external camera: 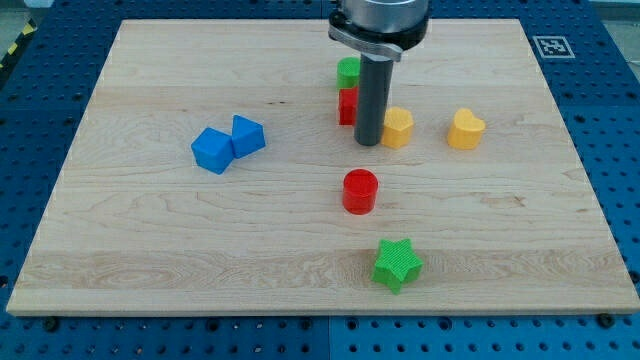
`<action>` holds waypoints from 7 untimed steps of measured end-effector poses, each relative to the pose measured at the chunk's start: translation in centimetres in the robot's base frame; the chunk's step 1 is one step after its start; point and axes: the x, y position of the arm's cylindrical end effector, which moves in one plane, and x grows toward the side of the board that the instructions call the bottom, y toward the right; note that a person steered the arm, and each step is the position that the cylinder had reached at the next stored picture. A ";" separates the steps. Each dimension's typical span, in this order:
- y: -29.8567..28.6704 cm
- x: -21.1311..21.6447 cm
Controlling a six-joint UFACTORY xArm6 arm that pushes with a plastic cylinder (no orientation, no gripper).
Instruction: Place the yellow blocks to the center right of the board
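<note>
A light wooden board point(150, 260) lies on a blue pegboard table point(40, 150), seen from above and slightly from the front. A dark rod comes down from a silver arm mount point(380, 22) at the view's top. My tip point(368, 143) rests on the board a little right of its middle. There is no claw on this arm, so nothing opens, closes or holds; the rod simply ends in a blunt tip.

Well to the left of my tip, two blue blocks sit touching each other: a blue cube point(211, 150) and, just to its right and slightly toward the view's top, a second blue block point(248, 134) with angled faces.

Just left of the rod, partly hidden behind it, a red block point(346, 106) stands with a green block point(347, 71) beyond it toward the view's top; their shapes cannot be made out.

Below my tip, toward the view's bottom, stands a red cylinder point(360, 191), apart from the tip. Farther down and slightly right lies a green star block point(398, 264).

Immediately right of my tip, touching or nearly touching the rod, is a yellow block point(399, 128) with angled faces. Farther right, clear of it, sits a yellow heart block point(465, 129), at about the board's centre right.

A black-and-white marker tag point(552, 46) is on the table just outside the board's top right corner.
</note>
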 end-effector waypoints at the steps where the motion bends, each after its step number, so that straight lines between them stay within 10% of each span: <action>1: 1.4 -0.5; 4: 11.2 -1.0; 7: 6.1 -5.2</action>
